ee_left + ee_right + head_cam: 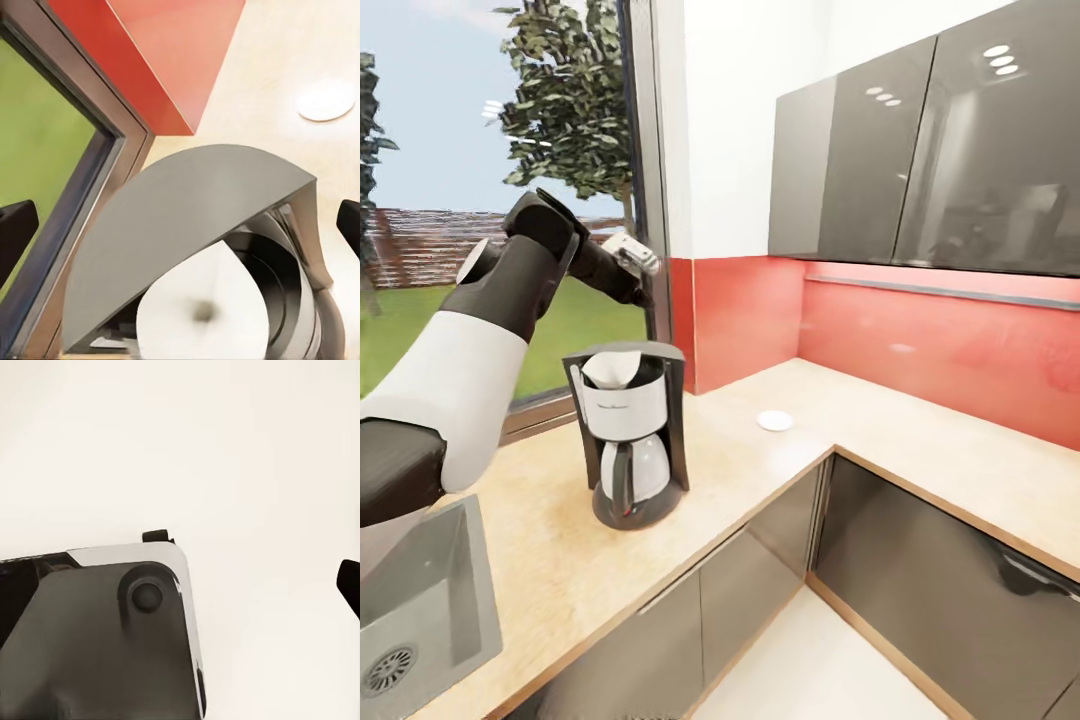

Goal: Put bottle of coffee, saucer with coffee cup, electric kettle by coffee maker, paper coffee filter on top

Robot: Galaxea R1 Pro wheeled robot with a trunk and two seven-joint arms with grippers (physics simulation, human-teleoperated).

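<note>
Left arm raised over the coffee maker on the L-shaped table.

The table [920,440] is running along the red backsplash [920,340], with grey cabinets [920,150] hanging above and a sink [420,600] sitting at its near left end. The left arm [490,320] is reaching up in front of the window [490,150]. The coffee maker [630,445] is standing upright near the table's front edge, with the white filter [612,368] sitting in its open top. The saucer [775,420] is lying well apart, toward the corner. The left pincer [180,221] is hanging above the maker, fingertips [15,225] spread wide, gripping nothing. The right pincer's state cannot be determined.
</note>
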